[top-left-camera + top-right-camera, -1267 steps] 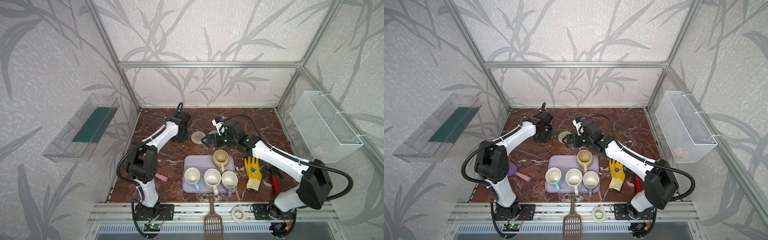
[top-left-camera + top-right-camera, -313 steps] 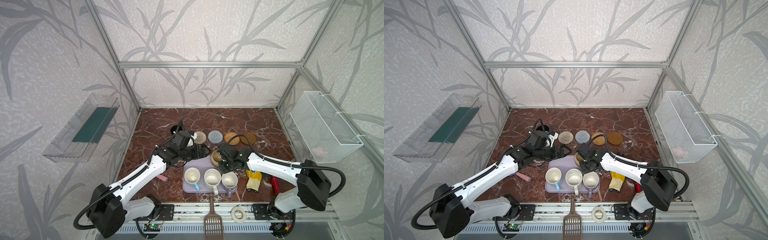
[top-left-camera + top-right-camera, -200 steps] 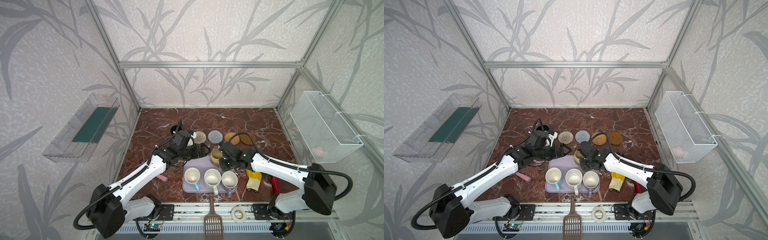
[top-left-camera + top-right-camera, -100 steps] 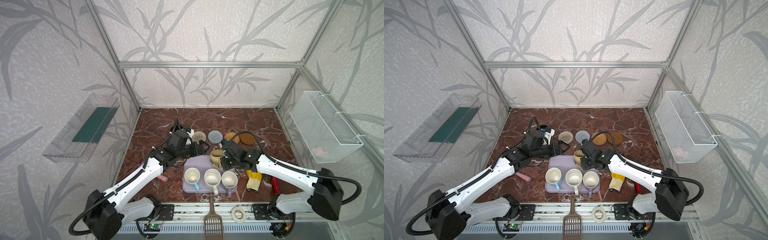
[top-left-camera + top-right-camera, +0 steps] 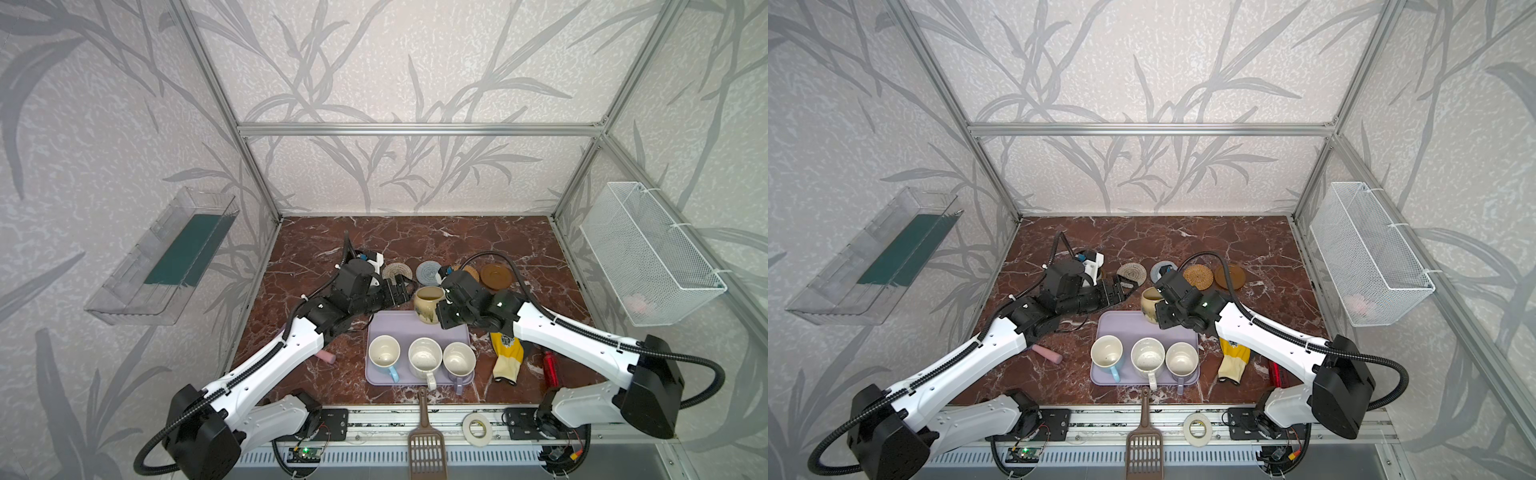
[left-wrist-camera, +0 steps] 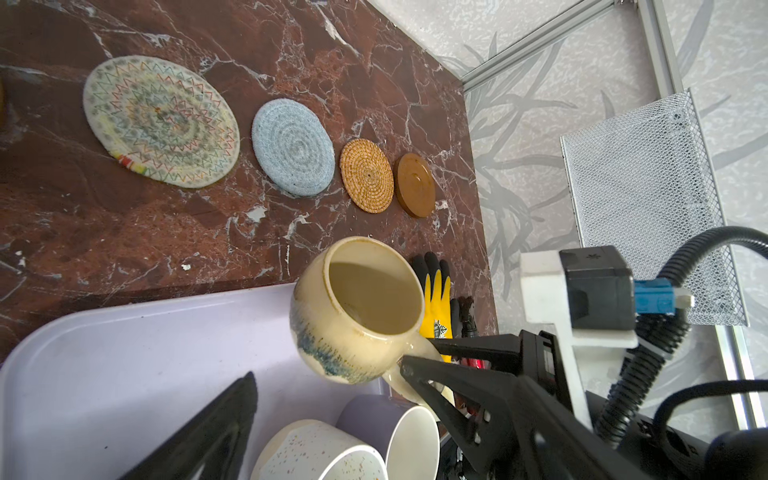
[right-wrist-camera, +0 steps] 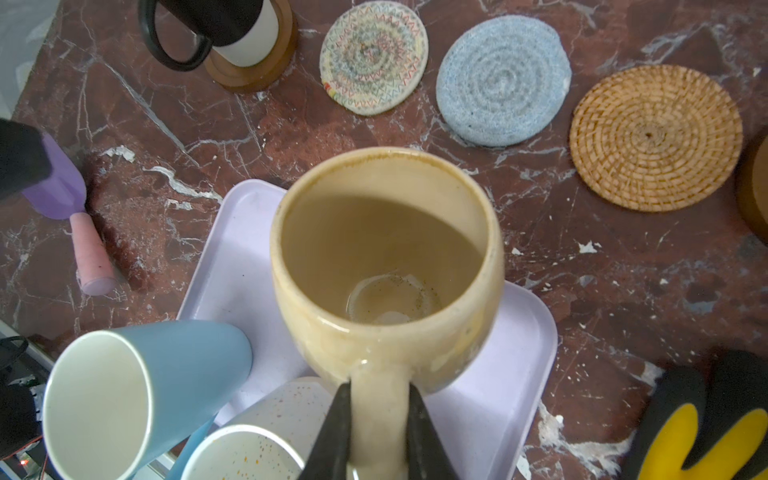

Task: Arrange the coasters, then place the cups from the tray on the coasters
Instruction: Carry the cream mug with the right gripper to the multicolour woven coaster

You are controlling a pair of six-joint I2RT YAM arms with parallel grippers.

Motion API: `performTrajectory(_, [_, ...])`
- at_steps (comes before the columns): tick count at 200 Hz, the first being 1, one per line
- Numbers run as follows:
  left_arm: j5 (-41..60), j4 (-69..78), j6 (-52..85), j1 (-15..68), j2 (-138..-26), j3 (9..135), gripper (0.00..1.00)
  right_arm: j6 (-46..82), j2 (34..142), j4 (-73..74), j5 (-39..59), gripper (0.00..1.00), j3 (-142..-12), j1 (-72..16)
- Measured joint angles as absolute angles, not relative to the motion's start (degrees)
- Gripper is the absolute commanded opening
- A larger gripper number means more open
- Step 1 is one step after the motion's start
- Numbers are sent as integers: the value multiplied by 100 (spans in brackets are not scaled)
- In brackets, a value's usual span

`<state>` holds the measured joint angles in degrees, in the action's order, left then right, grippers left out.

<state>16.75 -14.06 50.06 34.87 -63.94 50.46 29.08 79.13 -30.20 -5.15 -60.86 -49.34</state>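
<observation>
**Beige-yellow mug in the air, four coasters free**

The red marble tabletop carries the lavender tray near the front. Over the tray's far edge hangs the beige-yellow mug, upright, mouth up. The right gripper has it by the handle, jaws pinched on either side, with the handle pointing back along the arm. The left gripper is spread wide and empty, just beside the mug on its left.

On the tray, three mugs line the near edge: the light blue mug, the cream-white mug and the lavender-grey mug. The black mug sits on an amber-brown coaster at the left end of the row.

And here's what matters: the free coasters run in a line across the tabletop beyond the held mug, away from the right arm. They are the cream woven coaster, the grey-blue woven coaster, the tan rattan coaster and the second amber-brown coaster. The grey-blue one looks straight ahead of the mug, so a short forward carry by the right arm should do. How high the mug's base rides is hard to judge from these angles.
</observation>
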Motion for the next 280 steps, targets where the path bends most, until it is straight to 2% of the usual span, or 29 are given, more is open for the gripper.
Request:
performTrajectory(46, [1518, -1413, 5004, 3354, -6394, 5043, 97, 2860, 8241, -2974, -639, 0, -6346, -4934])
performTrajectory(116, [1632, -1448, 5013, 2320, -6394, 5046, 92, 2869, 9612, -2624, -1140, 0, -7522, -4912])
performTrajectory(153, [1664, -1498, 4995, 2132, -6453, 5070, 94, 2908, 10276, -2493, -1522, 0, -8250, -4880])
performTrajectory(208, [1949, -1756, 4871, 1813, -6740, 5540, 95, 2934, 11264, -2357, -1964, 0, -9238, -4864])
performTrajectory(280, [2373, -1702, 4836, 1372, -7220, 5655, 92, 2932, 12036, -2322, -2285, 0, -10103, -4838])
